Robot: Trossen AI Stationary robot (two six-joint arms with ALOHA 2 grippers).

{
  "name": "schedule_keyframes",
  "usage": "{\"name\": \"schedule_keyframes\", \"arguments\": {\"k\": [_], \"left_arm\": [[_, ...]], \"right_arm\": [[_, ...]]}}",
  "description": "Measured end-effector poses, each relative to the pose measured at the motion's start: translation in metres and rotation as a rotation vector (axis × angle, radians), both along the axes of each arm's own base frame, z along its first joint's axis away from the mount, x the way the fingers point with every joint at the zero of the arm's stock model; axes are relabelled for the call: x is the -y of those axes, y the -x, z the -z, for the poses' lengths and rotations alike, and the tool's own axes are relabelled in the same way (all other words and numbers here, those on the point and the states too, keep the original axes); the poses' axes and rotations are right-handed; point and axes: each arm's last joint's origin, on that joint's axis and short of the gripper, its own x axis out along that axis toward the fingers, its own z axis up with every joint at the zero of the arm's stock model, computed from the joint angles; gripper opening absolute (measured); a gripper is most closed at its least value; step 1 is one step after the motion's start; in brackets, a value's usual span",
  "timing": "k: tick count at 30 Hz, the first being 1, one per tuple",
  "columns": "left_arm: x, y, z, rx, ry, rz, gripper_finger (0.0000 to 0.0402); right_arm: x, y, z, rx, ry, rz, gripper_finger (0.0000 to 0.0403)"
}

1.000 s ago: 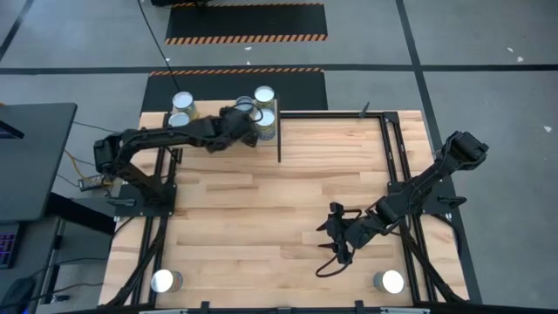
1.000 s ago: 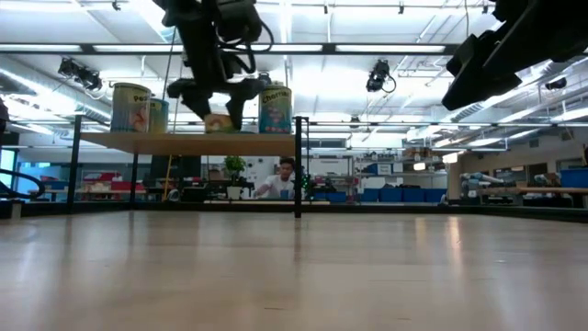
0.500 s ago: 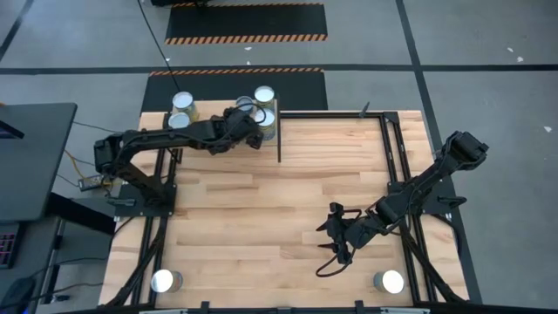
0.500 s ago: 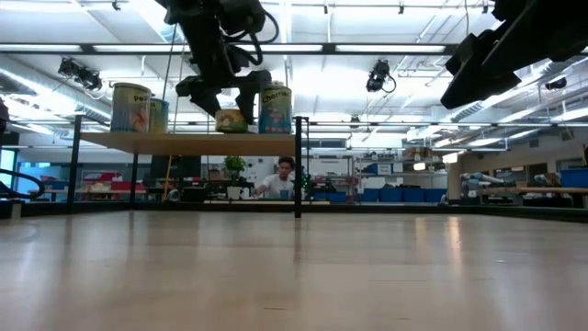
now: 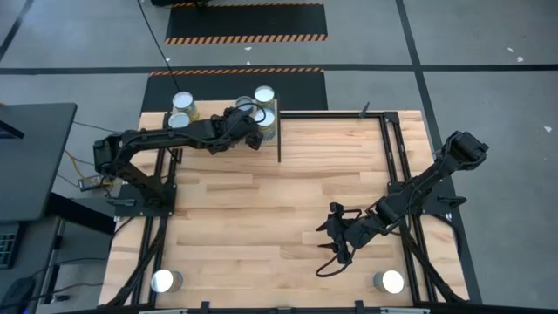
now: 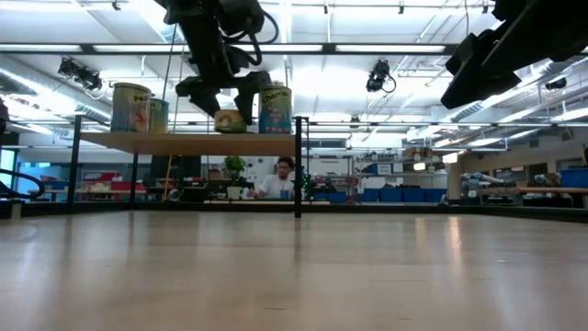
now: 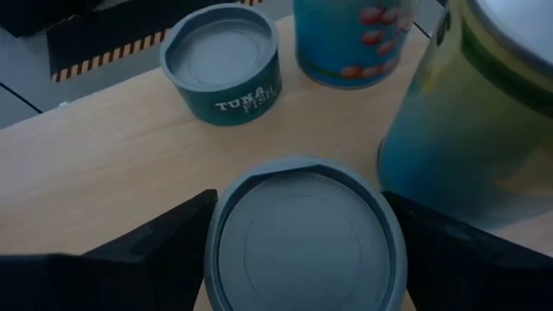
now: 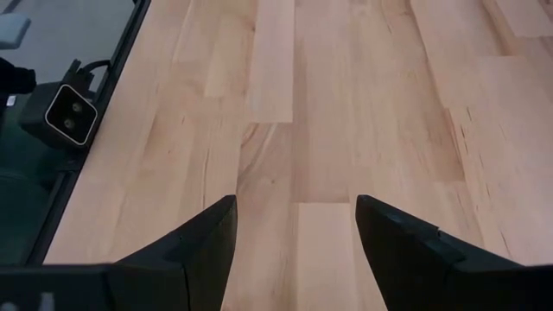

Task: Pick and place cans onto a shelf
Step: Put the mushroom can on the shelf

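The shelf [image 6: 184,143] stands at the table's far left. On it are tall cans [image 6: 130,107] [image 6: 275,108], a teal tuna can [image 7: 223,65] and a low can with a grey top [image 7: 302,233] [image 6: 230,120]. The low can rests on its base. My left gripper [image 6: 223,92] [image 5: 251,129] is open just above that can, one finger on either side of it. My right gripper [image 5: 336,244] [image 8: 294,225] hangs open over the bare tabletop toward the near right, with nothing between its fingers.
Two more cans with bright round tops stand at the table's near edge, one left [image 5: 163,281] and one right [image 5: 392,281]. A tall can [image 7: 475,112] stands close beside the left gripper. A black shelf leg [image 6: 298,165] stands at the shelf's right end. Wide bare tabletop [image 5: 261,209] lies in the middle.
My left gripper has opened and let go of the low can. Its fingers are still on either side of the can. The can now stands on the shelf, a little to the right of where it was. The right arm has kept still.
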Motion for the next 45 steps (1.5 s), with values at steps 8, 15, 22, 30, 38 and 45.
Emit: {"name": "schedule_keyframes", "arguments": {"k": [8, 15, 22, 30, 38, 45], "left_arm": [[-0.001, 0.001, 0.000, -0.017, -0.001, 0.014, 0.0310], [-0.002, 0.001, 0.000, -0.011, -0.009, -0.004, 0.0323], [-0.002, 0.000, 0.000, -0.004, -0.009, -0.009, 0.0353], [0.009, 0.017, -0.021, 0.019, -0.026, 0.010, 0.0354], [0.057, 0.048, -0.041, -0.005, 0.057, 0.069, 0.0354], [0.044, 0.031, -0.010, -0.097, 0.108, 0.086, 0.0354]], "right_arm": [[0.000, 0.000, 0.000, 0.000, 0.000, 0.000, 0.0244], [0.000, 0.000, 0.000, 0.000, 0.001, 0.000, 0.0244], [0.000, 0.000, 0.000, 0.000, 0.000, 0.000, 0.0244], [0.000, 0.000, 0.000, 0.001, 0.000, 0.000, 0.0244], [0.000, 0.000, -0.001, 0.004, -0.003, 0.000, 0.0244], [-0.001, -0.001, -0.002, 0.024, -0.010, 0.005, 0.0244]]}}
